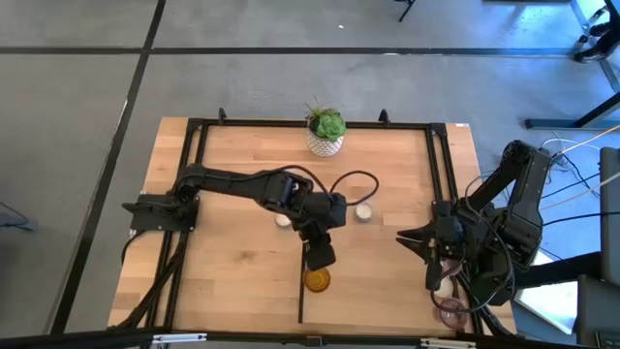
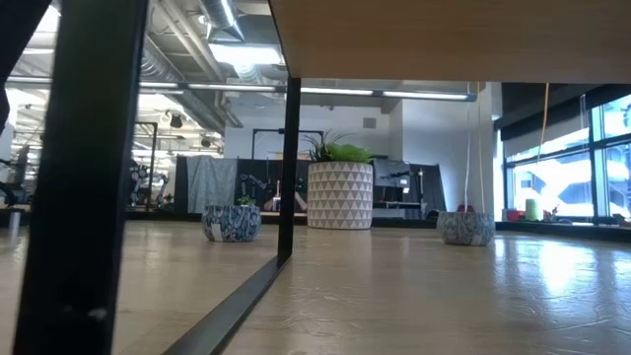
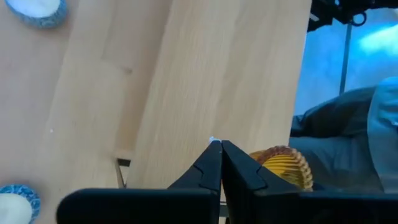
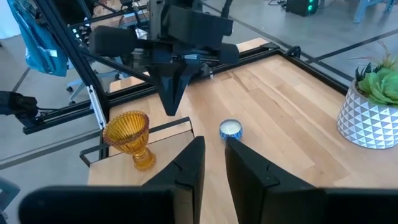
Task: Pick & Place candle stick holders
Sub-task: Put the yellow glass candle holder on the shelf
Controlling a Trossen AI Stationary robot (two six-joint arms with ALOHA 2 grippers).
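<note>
Amber holder (image 1: 317,280) sits free on our counter (image 1: 242,165) under our closed, empty left tool (image 1: 320,258), so we've barely started, right tool (image 1: 407,237) idle.

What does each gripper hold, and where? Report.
Nothing. Left gripper shut, empty, near the amber ribbed glass holder; right gripper open, empty.
</note>
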